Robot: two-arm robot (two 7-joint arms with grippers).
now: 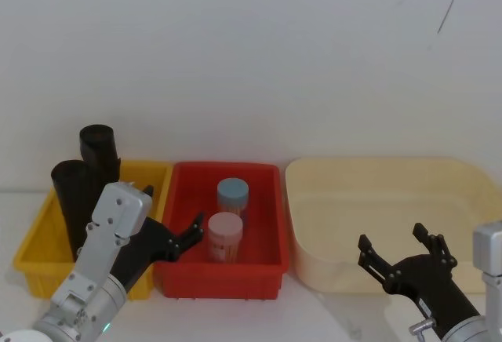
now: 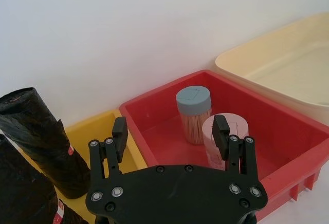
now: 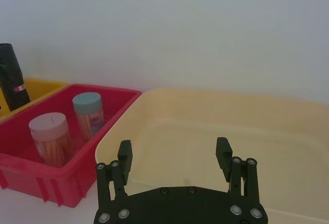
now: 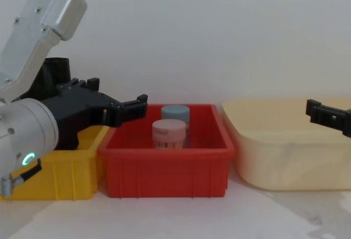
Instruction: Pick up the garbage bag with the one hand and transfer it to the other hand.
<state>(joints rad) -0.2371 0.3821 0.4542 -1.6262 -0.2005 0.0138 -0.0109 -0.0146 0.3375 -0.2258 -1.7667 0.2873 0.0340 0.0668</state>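
Observation:
Two black rolls stand upright in the yellow bin (image 1: 35,252). The front one is the garbage bag (image 1: 69,197), which looms large and close in the left wrist view (image 2: 20,193). Behind it stands the roll with the open tube end (image 1: 98,147). My left gripper (image 1: 174,212), on the green-lit arm, hangs open just right of the rolls, over the edge between the yellow and red bins, holding nothing (image 2: 170,129). My right gripper (image 1: 392,238) is open and empty above the front of the cream tub (image 3: 174,147).
The red bin (image 1: 271,224) in the middle holds two toothpick jars, one with a blue lid (image 1: 233,195) and one with a pink lid (image 1: 225,232). The large cream tub (image 1: 463,193) stands on the right. A white wall is close behind the bins.

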